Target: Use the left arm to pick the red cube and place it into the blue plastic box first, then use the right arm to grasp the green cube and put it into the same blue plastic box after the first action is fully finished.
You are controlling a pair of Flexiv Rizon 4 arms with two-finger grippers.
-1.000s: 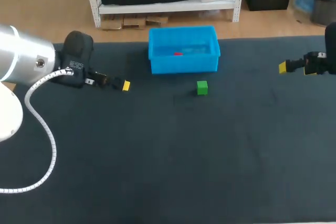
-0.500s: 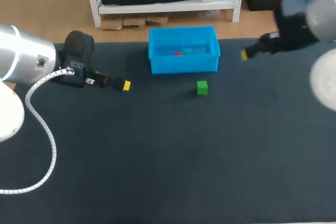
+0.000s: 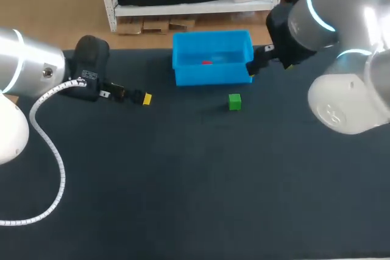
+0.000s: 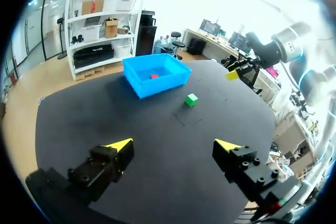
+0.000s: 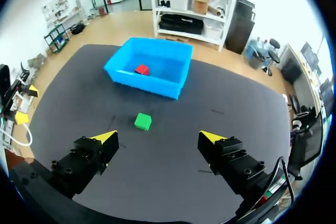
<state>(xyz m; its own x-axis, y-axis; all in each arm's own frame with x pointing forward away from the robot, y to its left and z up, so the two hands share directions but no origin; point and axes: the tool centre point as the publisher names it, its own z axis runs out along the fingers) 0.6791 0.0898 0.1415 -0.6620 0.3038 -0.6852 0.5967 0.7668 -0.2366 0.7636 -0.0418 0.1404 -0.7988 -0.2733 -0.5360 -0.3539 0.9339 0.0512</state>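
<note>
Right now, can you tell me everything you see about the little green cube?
The green cube is small, plain and bright green. It sits flat on the dark table, just in front of the blue box but not touching it. Nothing holds it; it lies ahead of the open right gripper.

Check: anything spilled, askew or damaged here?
Nothing stands out. The red cube lies inside the blue plastic box, the green cube stands apart beside it, and the left gripper and right gripper are open.
</note>
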